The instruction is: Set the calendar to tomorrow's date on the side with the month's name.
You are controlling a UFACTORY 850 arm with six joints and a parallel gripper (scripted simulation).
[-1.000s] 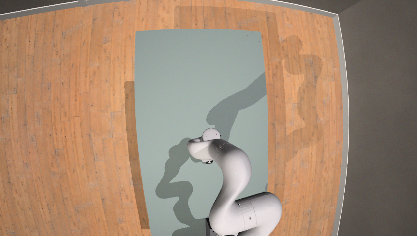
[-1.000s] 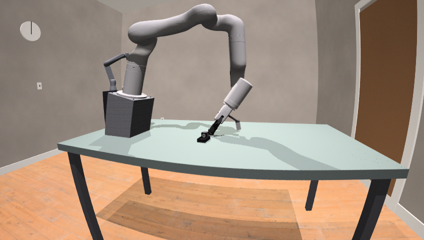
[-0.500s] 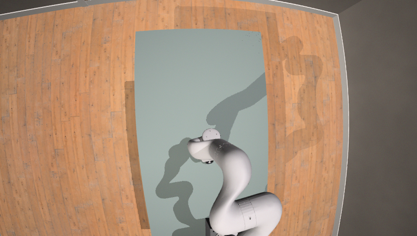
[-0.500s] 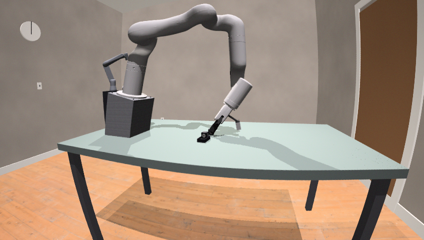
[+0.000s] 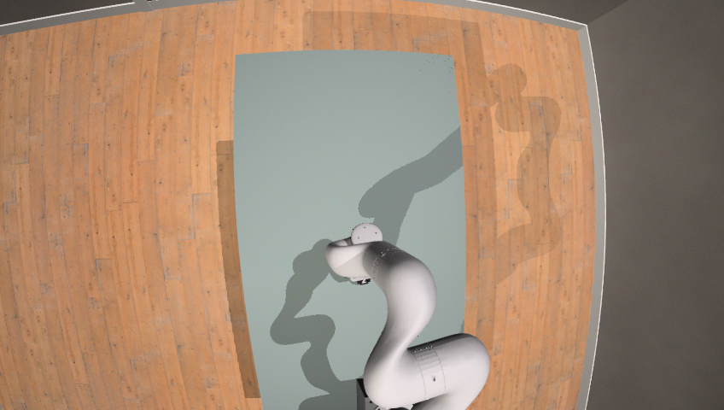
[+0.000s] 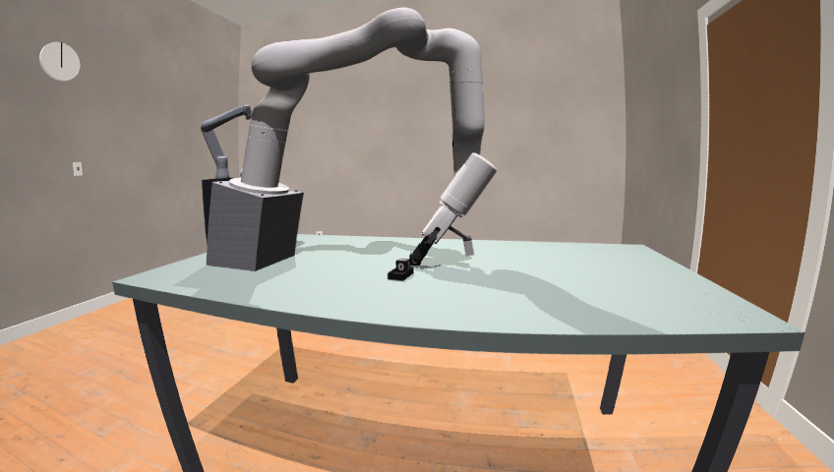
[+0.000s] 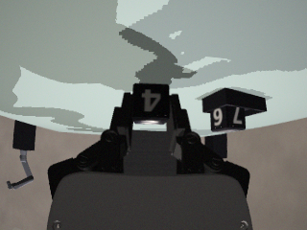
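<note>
Black plastic-looking tray (image 6: pixel 400 275) (image 7: pixel 235 100): on the pale green table (image 5: pixel 305 126) (image 6: pixel 526 304) (image 7: pixel 288 91), left of the fingers in the exterior view. It appears flat; its side with the month's name cannot be identified.

Black cube with white digits, in the tray (image 6: pixel 402 265) (image 7: pixel 227 118): the exterior view shows a 0 facing near; the wrist view shows a 7 and a figure readable as 6 or 9. Its seating on the tray floor cannot be confirmed.

Black cube bearing a white 4 (image 7: pixel 151 102): outside the tray in the wrist view, with the 4 overturned there. Whether it touches the table cannot be told.

Black two-fingered gripper (image 6: pixel 414 260) (image 7: pixel 150 105): clamped on the cube with the 4, one finger against each of two opposite sides. The tool leans, its tips towards the left in the exterior view.

Handling, judged: both cubes should be light, rigid and smooth, hardly fragile, liable to pivot under an off-centre squeeze. Hold at mid-height across opposite faces, leaving the side that meets its neighbour free. The tray is likely light too, and easily nudged.

Step in hand, judged: turning or returning the held cube; the pair is not yet side by side.

Next move, judged: settle the required face and its upright direction, then lower squarely beside the neighbour, clear of the tray's rim, before release.

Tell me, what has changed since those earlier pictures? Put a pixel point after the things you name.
Nothing visibly changed: in the top and exterior views, the pale grey robot arm (image 5: pixel 409 284) (image 6: pixel 466 96) keeps its pose, and the black cube marked 0 (image 6: pixel 401 266) stays on the small black tray (image 6: pixel 400 276). There is no earlier wrist picture to compare.
</note>
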